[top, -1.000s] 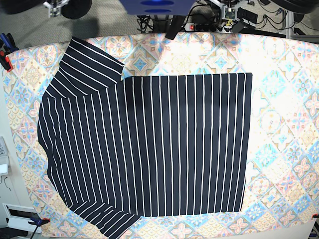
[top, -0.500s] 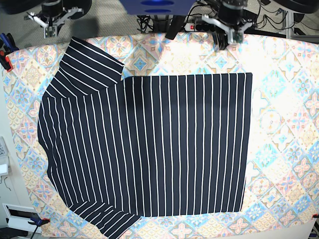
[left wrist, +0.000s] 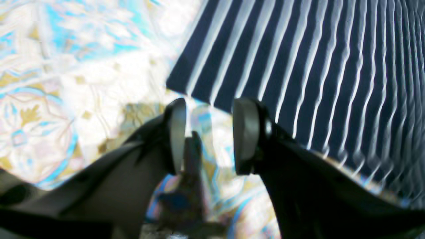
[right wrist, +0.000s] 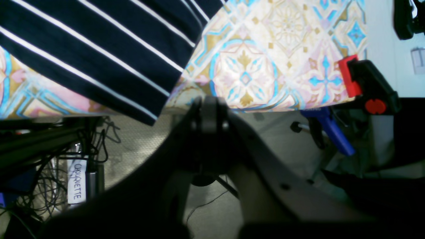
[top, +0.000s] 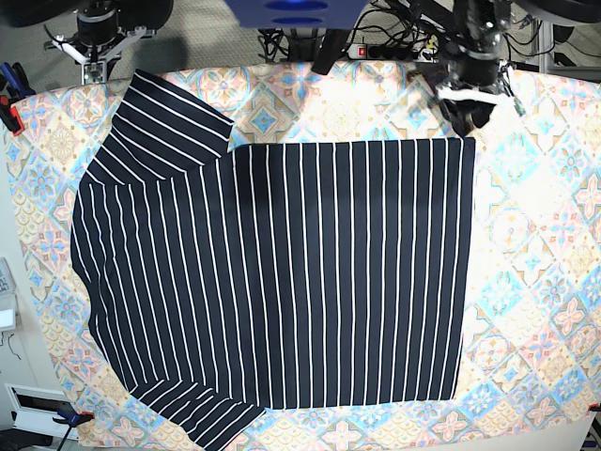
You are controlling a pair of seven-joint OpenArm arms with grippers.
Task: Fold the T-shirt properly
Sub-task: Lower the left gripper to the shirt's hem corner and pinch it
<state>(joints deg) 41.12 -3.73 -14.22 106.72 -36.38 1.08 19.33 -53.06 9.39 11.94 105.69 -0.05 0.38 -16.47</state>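
Jaws of the left gripper (left wrist: pixel 207 136) stand apart with nothing between them, poised just off the shirt's hem corner near the desk's far edge, which reads as preparation to pinch that corner for a fold. Jaws of the right gripper (right wrist: pixel 208 114) are together and empty, hanging beyond the desk's far edge beside the upper sleeve, apparently awaiting its turn. The T-shirt (top: pixel 282 282) lies flat and spread across the middle of the patterned tablecloth (top: pixel 545 282), sleeves toward one end, hem toward the other; no fold is made yet. A red clamp (right wrist: pixel 362 83) pins the cloth at the desk's edge.
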